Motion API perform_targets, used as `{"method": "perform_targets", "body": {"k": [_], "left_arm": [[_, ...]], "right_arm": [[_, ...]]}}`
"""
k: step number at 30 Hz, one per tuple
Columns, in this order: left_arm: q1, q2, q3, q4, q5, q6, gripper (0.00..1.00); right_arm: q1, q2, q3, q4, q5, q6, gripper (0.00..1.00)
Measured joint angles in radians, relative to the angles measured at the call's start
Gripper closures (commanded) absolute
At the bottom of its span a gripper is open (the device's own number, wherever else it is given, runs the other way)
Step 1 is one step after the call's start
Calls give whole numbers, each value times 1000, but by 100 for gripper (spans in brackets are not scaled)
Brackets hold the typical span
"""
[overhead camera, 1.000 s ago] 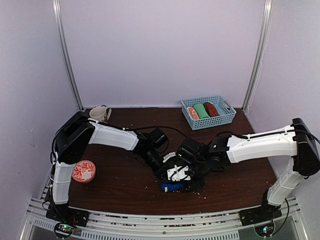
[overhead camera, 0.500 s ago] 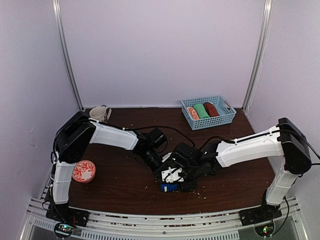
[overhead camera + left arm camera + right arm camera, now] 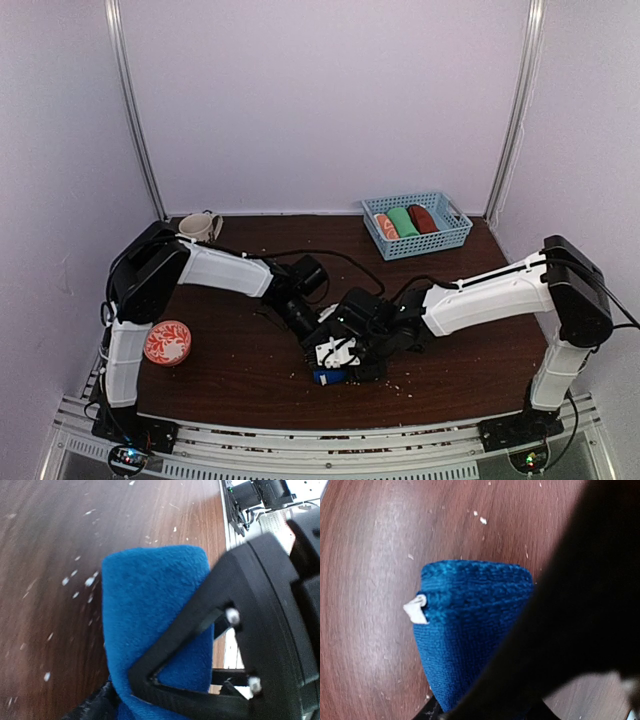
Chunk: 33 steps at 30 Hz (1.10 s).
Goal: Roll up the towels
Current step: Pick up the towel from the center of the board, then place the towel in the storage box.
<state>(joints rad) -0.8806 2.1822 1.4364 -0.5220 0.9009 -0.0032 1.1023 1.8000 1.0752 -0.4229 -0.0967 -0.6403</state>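
The royal blue towel (image 3: pixel 325 377) lies rolled into a stubby cylinder near the table's front edge, a white tag (image 3: pixel 415 609) on its side. My right gripper (image 3: pixel 345 352) stands over it from the right, closing on the roll (image 3: pixel 465 625). Its black frame crosses the towel (image 3: pixel 150 605) in the left wrist view. My left gripper (image 3: pixel 303 318) sits just behind and to the left, open, with one finger (image 3: pixel 95 707) showing beside the roll's near end. The rust-brown towel (image 3: pixel 423 218) lies rolled in the basket.
A blue basket (image 3: pixel 455 235) at the back right also holds a green roll (image 3: pixel 403 221) and an orange-and-white roll (image 3: pixel 385 226). A mug (image 3: pixel 200 227) stands at the back left, a red patterned dish (image 3: pixel 167 342) at the front left. White crumbs dot the wood.
My right arm has swung left over the blue roll, and its jaws have narrowed onto it. The left jaws have widened and that gripper has drawn back a little to the upper left.
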Motion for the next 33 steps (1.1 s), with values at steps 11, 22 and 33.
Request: {"method": "perform_targets", "body": {"k": [11, 22, 33], "left_arm": [[87, -92, -90, 15, -38, 9, 2], [183, -163, -40, -32, -481, -101, 2], [181, -361, 114, 83, -830, -100, 2]], "right_arm": [[4, 58, 73, -7, -58, -32, 78], [-23, 35, 110, -148, -112, 19, 84], [-271, -42, 257, -423, -220, 47, 88]]}}
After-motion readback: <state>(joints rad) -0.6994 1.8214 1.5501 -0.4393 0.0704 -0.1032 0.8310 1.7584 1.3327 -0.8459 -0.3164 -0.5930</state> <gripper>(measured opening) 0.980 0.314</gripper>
